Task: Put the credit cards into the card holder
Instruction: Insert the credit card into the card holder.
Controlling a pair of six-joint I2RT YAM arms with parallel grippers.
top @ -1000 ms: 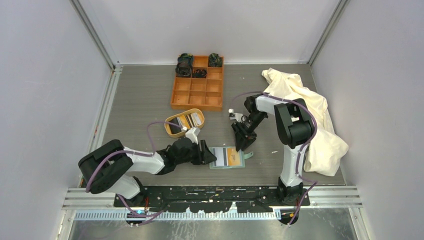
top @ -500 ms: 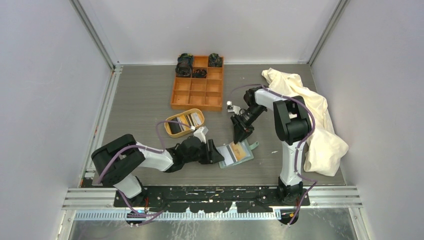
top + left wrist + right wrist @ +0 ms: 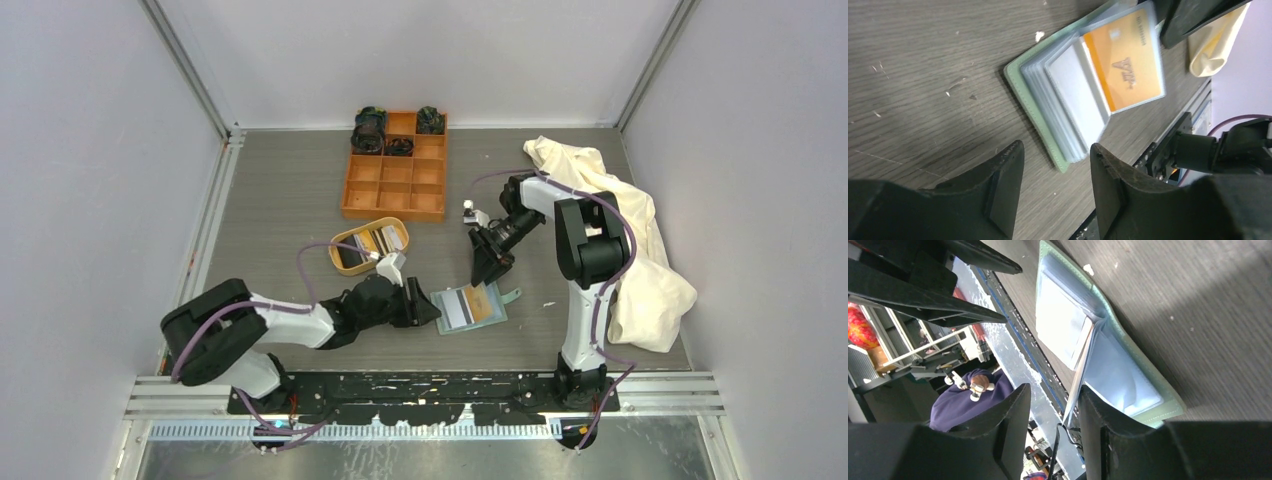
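- My left gripper has its fingers spread with nothing between them; it sits low, just beside the left edge of the card holder.
- My right gripper is also parted. It hangs over the holder's far edge, and a clear sleeve edge rises toward the gap. I cannot tell if it touches.
- The card holder lies open on the table between the two grippers. Its clear sleeves are fanned, with an orange card in one and a pale card beside it.
- The oval tray, behind the left gripper, holds several more cards.
- The orange box stands farther back, with dark items in its rear compartments.
- A cream cloth is heaped on the right, behind the right arm.
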